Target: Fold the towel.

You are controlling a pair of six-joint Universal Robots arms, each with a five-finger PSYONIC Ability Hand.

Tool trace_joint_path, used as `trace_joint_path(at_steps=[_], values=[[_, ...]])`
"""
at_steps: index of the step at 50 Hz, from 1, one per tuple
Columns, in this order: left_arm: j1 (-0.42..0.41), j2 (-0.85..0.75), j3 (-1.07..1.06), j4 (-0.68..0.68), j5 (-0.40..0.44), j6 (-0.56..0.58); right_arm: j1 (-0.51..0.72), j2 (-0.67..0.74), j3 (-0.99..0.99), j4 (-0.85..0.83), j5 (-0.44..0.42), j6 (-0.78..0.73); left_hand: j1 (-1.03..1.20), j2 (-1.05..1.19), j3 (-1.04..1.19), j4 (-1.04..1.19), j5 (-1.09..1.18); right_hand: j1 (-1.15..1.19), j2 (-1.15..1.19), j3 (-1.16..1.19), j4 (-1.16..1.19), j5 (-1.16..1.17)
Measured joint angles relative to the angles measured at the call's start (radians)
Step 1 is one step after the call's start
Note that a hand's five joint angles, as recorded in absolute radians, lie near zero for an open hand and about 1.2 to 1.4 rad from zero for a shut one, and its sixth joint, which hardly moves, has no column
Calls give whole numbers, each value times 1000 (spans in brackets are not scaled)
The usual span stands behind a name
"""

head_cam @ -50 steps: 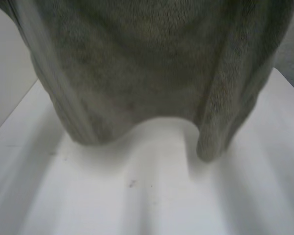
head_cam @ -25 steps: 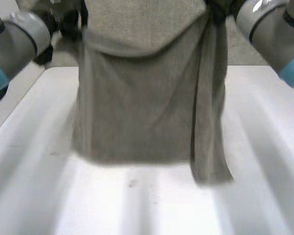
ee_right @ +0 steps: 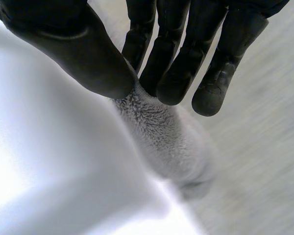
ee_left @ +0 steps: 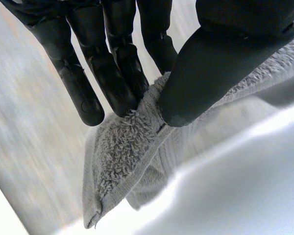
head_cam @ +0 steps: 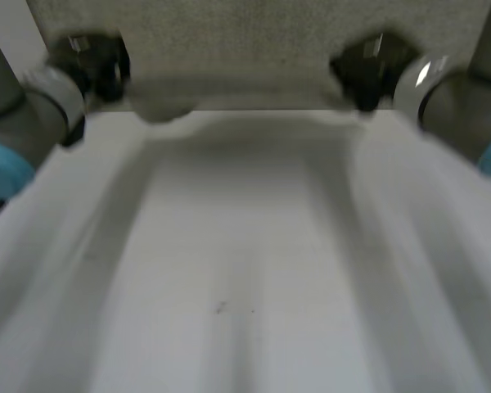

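Pinching towel (ee_left: 118, 154) thumb-to-fingers: L robot hand (ee_left: 220, 63), R robot hand (ee_right: 83, 54).

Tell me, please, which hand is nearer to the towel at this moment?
Neither, since both hold it. The left hand pinches the grey towel between thumb and fingers just above a hemmed corner. The right hand pinches a bunched part at the towel's other side.

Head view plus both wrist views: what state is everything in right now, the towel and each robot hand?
Grey terry towel, unfolded, held up between both hands over the far end of the white table.
Left robot hand, shut, pinching the towel's edge near a corner between fingers and thumb.
Right robot hand, shut, pinching a bunched bit of towel between fingers and thumb.
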Motion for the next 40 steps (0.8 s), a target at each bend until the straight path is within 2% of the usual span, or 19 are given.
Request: trace_joint_path(at_steps=[7,14,17,18,19,21,22,31,40], values=[[-6,4,-333,56,31,53,-5,0,443,-65,-36,-14,0,0,0,0,0,0,0,0,0,0],[-20,49,-531,115,43,134,-7,-42,739,-179,-97,-14,0,0,0,0,0,-11,-5,-5,-6,-7],[-20,82,-573,127,44,147,-7,-74,807,-196,-115,-14,0,0,0,0,0,-275,-275,-271,-260,-274],[-19,101,-591,132,45,151,-8,-97,834,-204,-126,-17,0,0,0,0,0,-517,-498,-489,-498,-524],[-18,110,-597,134,45,152,-8,-107,845,-208,-130,-18,0,0,0,0,0,-576,-580,-569,-556,-587],[-15,138,-618,141,45,154,-12,-148,875,-222,-146,-25,0,0,0,0,0,-919,-924,-913,-916,-967],[-13,149,-626,144,45,155,-16,-168,884,-232,-153,-28,0,0,0,0,0,-1028,-1028,-1028,-1032,-1079],[-1,197,-648,150,44,156,-67,-282,862,-344,-181,-100,0,0,0,0,0,-1100,-1075,-1086,-1082,-1113],[-3,199,-656,150,44,154,-69,-186,735,-327,-229,-336,0,0,0,0,0,-1065,-1047,-1057,-1063,-1070]])
